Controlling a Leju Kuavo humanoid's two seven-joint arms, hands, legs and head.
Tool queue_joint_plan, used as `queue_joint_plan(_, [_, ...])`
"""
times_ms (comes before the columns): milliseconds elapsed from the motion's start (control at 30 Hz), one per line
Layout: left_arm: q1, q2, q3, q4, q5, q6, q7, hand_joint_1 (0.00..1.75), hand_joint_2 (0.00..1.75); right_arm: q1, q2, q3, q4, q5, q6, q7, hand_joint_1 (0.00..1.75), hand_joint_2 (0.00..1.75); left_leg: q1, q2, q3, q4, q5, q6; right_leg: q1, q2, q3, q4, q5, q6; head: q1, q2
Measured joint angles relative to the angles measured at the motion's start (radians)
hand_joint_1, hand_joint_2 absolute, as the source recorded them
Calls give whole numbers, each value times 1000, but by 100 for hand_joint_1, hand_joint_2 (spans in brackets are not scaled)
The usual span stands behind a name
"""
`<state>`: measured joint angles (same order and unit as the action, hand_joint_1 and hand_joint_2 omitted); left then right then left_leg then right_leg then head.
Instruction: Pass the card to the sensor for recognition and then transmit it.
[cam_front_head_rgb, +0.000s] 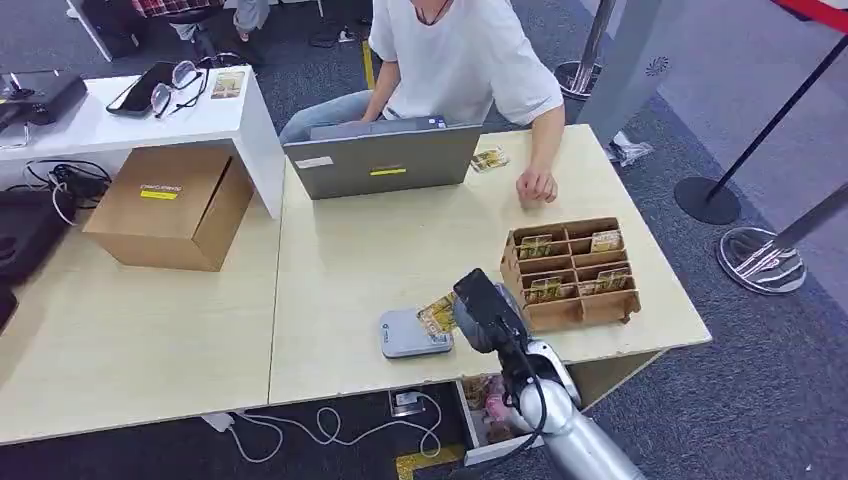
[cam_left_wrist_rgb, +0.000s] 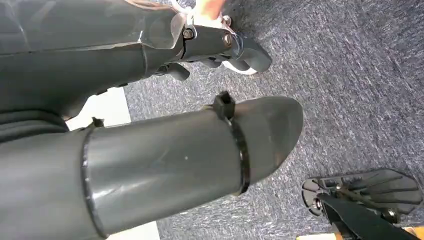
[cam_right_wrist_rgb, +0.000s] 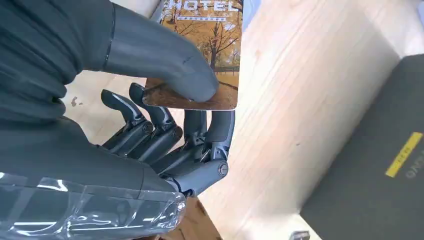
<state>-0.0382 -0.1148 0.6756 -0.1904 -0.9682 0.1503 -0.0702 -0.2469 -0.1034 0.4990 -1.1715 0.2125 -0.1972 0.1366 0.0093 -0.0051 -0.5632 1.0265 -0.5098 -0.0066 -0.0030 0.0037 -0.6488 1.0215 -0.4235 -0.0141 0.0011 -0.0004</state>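
Currently right robot hand (cam_front_head_rgb: 478, 305) clamped on card (cam_front_head_rgb: 437, 313), thumb (cam_right_wrist_rgb: 165, 62) pressing its printed face against fingers (cam_right_wrist_rgb: 150, 125) underneath. Card held over near right portion of grey sensor (cam_front_head_rgb: 412, 334), close to desk's (cam_front_head_rgb: 340, 260) front edge; touching pad or hovering above it, cannot tell. Long axis of card running away from palm, toward sensor. Judged step: presenting card for reading; handing on not yet done. Wooden card rack (cam_front_head_rgb: 572, 270) just beside hand, toward right edge. Left robot hand (cam_left_wrist_rgb: 220, 45) hanging over carpet, holding nothing; fingers apart or together, cannot tell
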Motion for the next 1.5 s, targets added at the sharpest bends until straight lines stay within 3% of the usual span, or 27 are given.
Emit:
queue_joint_plan(167, [0, -1, 0, 0, -11, -11, 0, 0, 0, -35, 16, 43, 53, -11, 41, 11, 175, 175, 0, 1, 0, 0, 0, 0, 0, 1, 0, 0, 0, 0, 0, 0])
queue_joint_plan(333, [-3, 0, 0, 0, -13, -21, 6, 0, 0, -88, 79, 116, 164, -27, 40, 6, 175, 175, 0, 0, 0, 0, 0, 0, 0, 0, 0, 1, -1, -1, 0, 0])
queue_joint_plan(600, [-4, 0, 0, 0, -13, -21, 15, 0, 0, -129, 118, 161, 247, -31, 39, 8, 175, 175, 0, 0, 0, 0, 0, 0, 0, 0, 0, 1, -1, -1, 0, 0])
queue_joint_plan(1500, [-8, 0, 0, 0, -17, -25, 37, 0, 0, -139, 133, 161, 318, -9, -2, 41, 175, 175, 0, 0, 1, 0, 0, 0, 0, 0, 0, 0, -1, -1, 0, 0])
